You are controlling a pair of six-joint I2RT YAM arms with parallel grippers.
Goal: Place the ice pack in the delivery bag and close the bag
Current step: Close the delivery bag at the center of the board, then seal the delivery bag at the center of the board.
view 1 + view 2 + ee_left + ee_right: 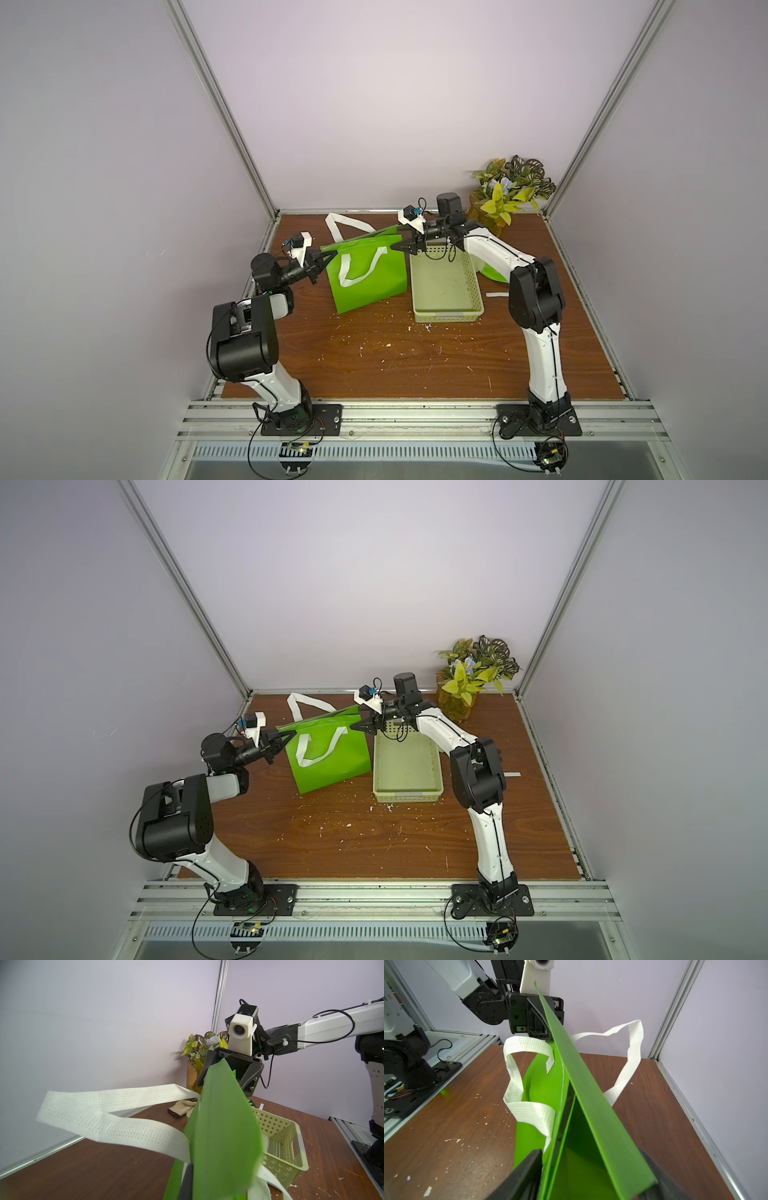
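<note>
Delivery bag (370,282) clamped in left gripper (322,259), end inside parted right gripper (402,247).

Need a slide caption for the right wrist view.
Left end effector clamps one end of the delivery bag at its rim; right end effector open, astride the other end.

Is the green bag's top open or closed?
Nearly closed: the delivery bag has its top edges almost together in both top views, a narrow gap between.
</note>
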